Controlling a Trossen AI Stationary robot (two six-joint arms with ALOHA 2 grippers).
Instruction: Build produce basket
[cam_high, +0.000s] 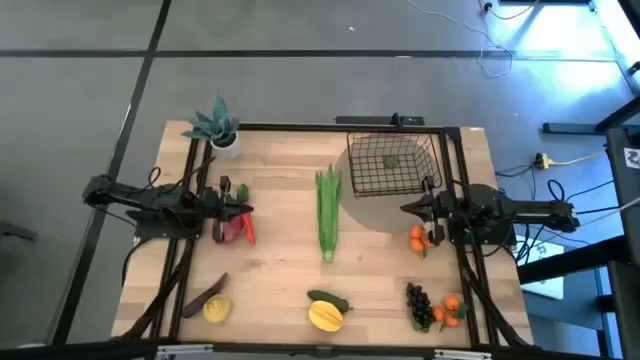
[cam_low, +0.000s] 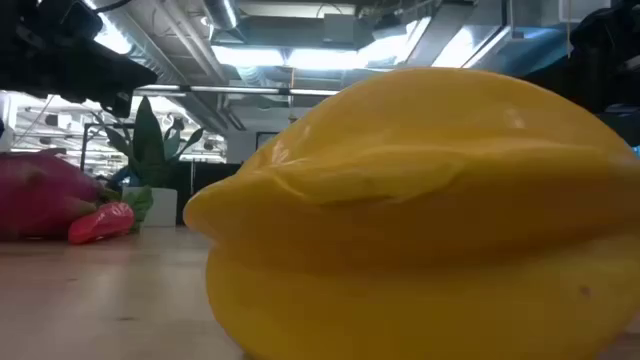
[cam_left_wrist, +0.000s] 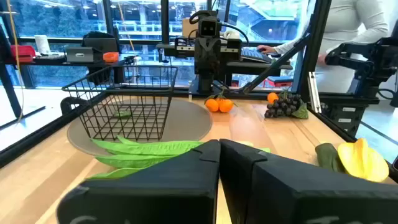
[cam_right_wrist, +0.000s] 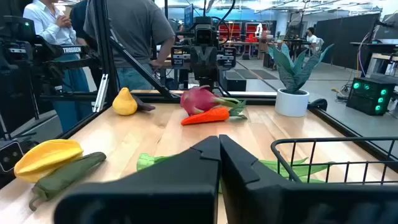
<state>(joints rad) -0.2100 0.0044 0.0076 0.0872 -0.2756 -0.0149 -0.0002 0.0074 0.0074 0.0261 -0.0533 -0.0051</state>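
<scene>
The black wire basket (cam_high: 393, 165) stands on a grey round mat near the table's far right; a small green item (cam_high: 391, 160) lies inside it. The green corn (cam_high: 328, 210) lies mid-table. My left gripper (cam_high: 245, 210) hovers shut beside the dragon fruit and carrot (cam_high: 235, 228); its wrist view shows the fingers closed (cam_left_wrist: 219, 149), facing the basket (cam_left_wrist: 124, 99). My right gripper (cam_high: 410, 208) is shut (cam_right_wrist: 219, 146) just near of the basket, next to two oranges (cam_high: 418, 238).
Along the near edge lie the eggplant (cam_high: 205, 295), lemon (cam_high: 217, 310), green pepper (cam_high: 330, 300), yellow star fruit (cam_high: 325, 316), which fills the low view (cam_low: 420, 210), grapes (cam_high: 420, 305) and more oranges (cam_high: 453, 308). A potted plant (cam_high: 215, 125) stands at the far left corner. People stand beyond the table.
</scene>
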